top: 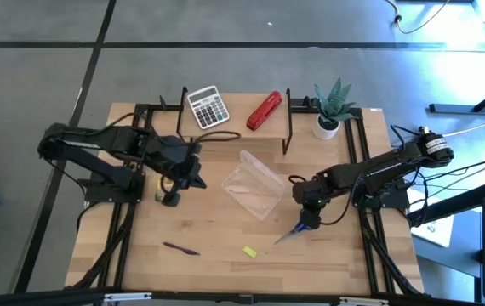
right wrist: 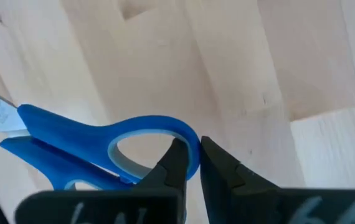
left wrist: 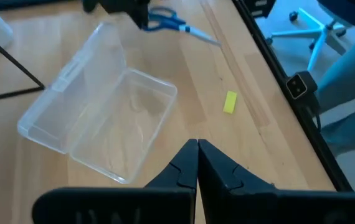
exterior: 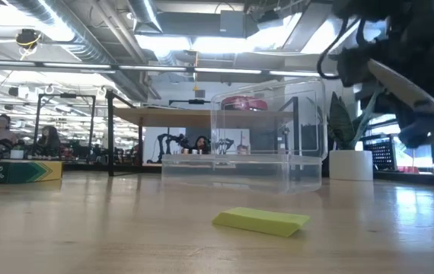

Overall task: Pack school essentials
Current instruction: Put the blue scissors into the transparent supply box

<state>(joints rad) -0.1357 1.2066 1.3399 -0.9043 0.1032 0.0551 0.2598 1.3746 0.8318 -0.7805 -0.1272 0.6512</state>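
Table: wooden table (top: pixel 225 246) carrying the open clear case (top: pixel 255 185).
Right gripper (right wrist: pixel 189 163): jaws pinching one handle loop of the blue-handled scissors (right wrist: pixel 96 146); this thin hold is risking swivel or slip.
Left gripper (left wrist: pixel 197 163): jaws together, idling.

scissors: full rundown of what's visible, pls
The blue-handled scissors have glossy blue plastic loop handles with a grey inner lining and pale metal blades that look closed. In the high view they are held out sideways, blade tips toward the front left, just right of the clear open case. The right gripper has its fingers shut on one handle loop's rim. Nothing else visibly touches them.
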